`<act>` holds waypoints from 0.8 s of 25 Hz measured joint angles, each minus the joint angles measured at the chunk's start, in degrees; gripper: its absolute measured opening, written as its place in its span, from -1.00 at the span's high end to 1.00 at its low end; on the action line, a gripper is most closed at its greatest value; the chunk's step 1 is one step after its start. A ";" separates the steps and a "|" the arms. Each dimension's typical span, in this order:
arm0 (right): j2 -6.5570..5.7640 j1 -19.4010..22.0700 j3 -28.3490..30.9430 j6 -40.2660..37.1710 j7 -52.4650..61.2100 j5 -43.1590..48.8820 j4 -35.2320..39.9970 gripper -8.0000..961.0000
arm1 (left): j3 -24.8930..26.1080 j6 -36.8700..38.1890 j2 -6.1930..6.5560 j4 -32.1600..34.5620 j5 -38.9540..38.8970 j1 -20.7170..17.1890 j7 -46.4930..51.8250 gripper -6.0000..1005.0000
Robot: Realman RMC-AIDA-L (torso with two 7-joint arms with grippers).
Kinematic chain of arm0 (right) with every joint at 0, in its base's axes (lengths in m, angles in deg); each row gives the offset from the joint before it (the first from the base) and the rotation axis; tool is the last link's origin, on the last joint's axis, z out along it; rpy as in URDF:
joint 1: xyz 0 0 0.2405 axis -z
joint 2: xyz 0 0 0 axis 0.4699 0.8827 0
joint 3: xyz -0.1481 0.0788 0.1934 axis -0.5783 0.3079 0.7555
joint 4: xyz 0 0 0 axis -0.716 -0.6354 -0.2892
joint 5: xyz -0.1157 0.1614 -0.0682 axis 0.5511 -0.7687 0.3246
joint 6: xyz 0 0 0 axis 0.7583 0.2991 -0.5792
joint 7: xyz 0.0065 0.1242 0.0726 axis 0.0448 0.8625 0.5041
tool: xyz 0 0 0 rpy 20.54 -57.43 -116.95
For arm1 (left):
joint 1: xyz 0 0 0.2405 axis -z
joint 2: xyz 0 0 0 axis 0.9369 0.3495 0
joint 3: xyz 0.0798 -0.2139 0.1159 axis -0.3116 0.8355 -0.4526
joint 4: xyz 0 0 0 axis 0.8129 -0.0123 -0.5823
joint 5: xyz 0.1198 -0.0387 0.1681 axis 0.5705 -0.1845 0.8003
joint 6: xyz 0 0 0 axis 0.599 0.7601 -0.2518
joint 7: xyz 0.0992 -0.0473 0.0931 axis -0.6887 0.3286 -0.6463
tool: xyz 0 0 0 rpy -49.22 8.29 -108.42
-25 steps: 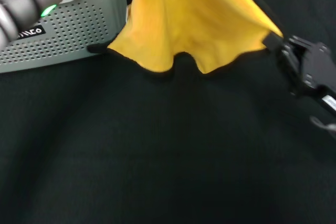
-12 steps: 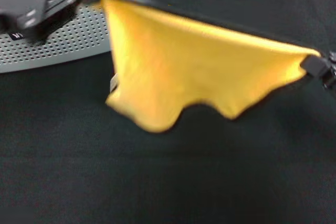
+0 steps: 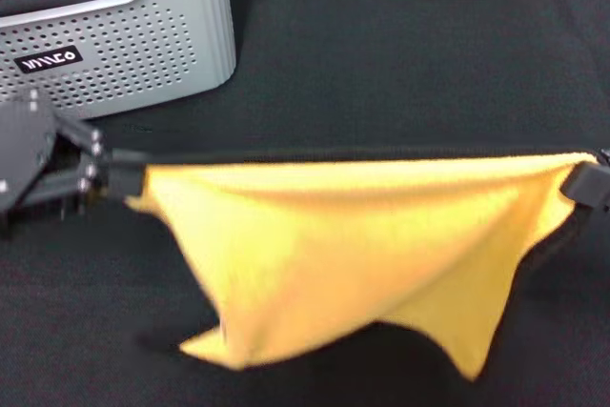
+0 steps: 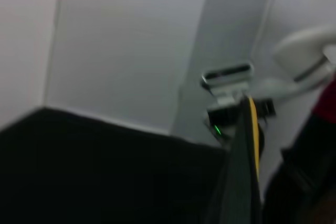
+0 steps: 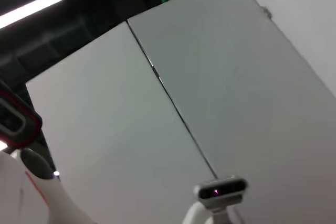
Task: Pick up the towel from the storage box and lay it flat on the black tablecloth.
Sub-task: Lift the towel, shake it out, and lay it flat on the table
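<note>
Head view: towel (image 3: 353, 254) hung stretched between left end effector (image 3: 119, 171) and right end effector (image 3: 583, 183), each clamped on a top corner, over the black tablecloth (image 3: 400, 64); storage box (image 3: 124, 40) at far left corner. Sagging lower edge risked folding under. Left wrist: towel edge-on (image 4: 254, 129), pale wall behind. Right wrist: pale wall panels, robot parts, a camera and a ceiling light

Far left corner: blocked by the storage box (image 3: 133, 40), standing on the black tablecloth (image 3: 400, 54).
Behind the towel (image 3: 353, 254): open black cloth from the box's side across to the right edge.
Middle span: barred by the towel, stretched taut from left to right, lower corners drooping toward the cloth.
Left end: taken by the left gripper (image 3: 119, 176), clamped on a towel corner.
Right end: taken by the right gripper (image 3: 583, 182), pinching the other corner.
Near corners: bare cloth beside the hanging folds.
</note>
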 joint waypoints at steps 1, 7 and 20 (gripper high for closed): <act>0.00 -0.05 -0.01 -0.25 1.09 0.26 0.02 0.96 | -0.83 0.06 0.35 -0.01 0.01 -0.11 0.00 0.96; 0.17 -0.05 -0.07 -0.26 4.69 2.28 0.02 0.96 | -3.33 0.46 2.02 -0.27 0.07 -0.73 0.26 0.96; -0.55 -0.78 0.28 -0.52 9.10 5.74 3.69 0.96 | -11.39 0.81 8.21 0.16 -9.37 -0.95 5.02 0.95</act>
